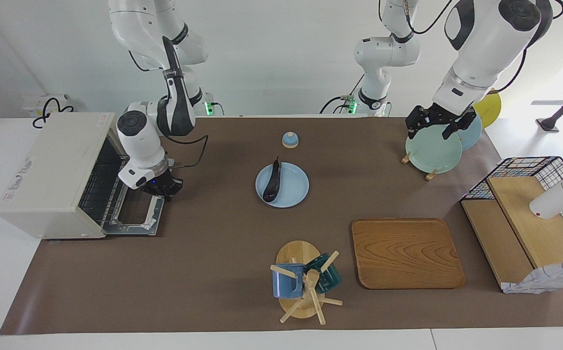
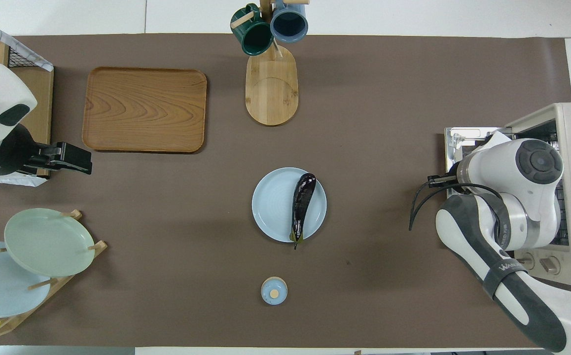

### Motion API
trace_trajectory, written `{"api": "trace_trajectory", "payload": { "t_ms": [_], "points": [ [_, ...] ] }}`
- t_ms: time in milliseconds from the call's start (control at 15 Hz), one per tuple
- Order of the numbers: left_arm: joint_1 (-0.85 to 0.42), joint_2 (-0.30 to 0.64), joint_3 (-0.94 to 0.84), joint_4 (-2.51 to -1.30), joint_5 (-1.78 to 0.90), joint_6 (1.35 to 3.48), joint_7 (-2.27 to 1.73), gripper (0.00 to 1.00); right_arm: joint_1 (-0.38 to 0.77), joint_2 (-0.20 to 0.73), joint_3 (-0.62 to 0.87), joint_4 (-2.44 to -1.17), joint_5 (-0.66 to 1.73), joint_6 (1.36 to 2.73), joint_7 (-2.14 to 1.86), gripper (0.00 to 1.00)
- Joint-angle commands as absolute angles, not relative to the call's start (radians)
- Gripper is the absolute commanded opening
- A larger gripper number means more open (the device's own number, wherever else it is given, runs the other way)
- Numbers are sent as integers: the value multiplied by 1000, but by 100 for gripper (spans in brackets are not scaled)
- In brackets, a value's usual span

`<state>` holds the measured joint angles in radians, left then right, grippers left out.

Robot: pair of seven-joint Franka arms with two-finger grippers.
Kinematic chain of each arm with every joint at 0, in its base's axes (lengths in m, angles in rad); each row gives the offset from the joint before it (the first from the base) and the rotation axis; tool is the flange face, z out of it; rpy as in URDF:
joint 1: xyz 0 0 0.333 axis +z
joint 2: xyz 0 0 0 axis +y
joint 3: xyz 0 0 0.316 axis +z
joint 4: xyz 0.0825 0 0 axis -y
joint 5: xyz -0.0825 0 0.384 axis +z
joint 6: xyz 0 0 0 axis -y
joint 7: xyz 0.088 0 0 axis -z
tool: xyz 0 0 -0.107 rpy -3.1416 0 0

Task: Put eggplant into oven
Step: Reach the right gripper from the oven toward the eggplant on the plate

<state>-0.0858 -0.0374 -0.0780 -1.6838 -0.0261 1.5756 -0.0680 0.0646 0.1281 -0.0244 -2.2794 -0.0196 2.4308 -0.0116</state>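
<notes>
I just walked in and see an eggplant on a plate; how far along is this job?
Done: the oven stands with its door folded down flat. In hand: the right hand, shut, sits at the door's edge and holds nothing I can see. The left hand waits, open, over the plate rack. Left: the eggplant lies untouched on the blue plate; it must be picked up and put inside.
</notes>
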Motion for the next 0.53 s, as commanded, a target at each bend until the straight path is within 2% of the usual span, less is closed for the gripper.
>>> {"api": "trace_trajectory", "payload": {
  "t_ms": [0,200,400,467],
  "points": [
    [-71,-38,-92,-1684,-12,1559,-52,100,155,127,-38,-2283,52,2489,6,0],
    [-72,-38,-92,-1684,-12,1554,-52,100,286,156,-38,-2206,63,2494,76,0],
    [-74,-40,-92,-1684,-12,1552,-54,100,368,185,-38,-2071,63,2384,220,0],
    [-71,-40,-92,-1684,-12,1552,-54,100,395,198,-38,-2031,61,2355,250,12]
  ]
}}
